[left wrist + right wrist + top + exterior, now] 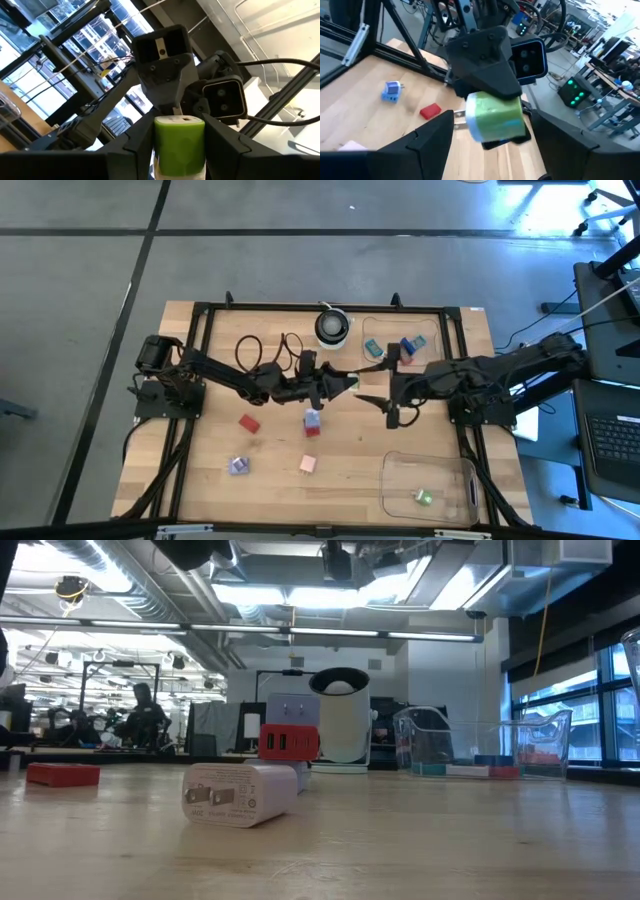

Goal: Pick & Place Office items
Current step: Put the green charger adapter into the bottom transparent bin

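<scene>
Green charger [179, 145] is pinched in the left hand [345, 383] above the wooden surface [270, 470]; the right hand [372, 376], spread, faces it from three o'clock.

Pale wood bench [200, 430], black-framed. Left end effector [179, 150], dark, grips a lime-green block with a white end [179, 137]; the dark right end effector [492, 150] faces it, fingers apart either side. Below them in the high view: red block [249, 422], lilac-blue block [238, 466], pink block [308, 464], red-and-lilac pair [313, 421]; behind, a white-and-black round object [332, 326].
</scene>
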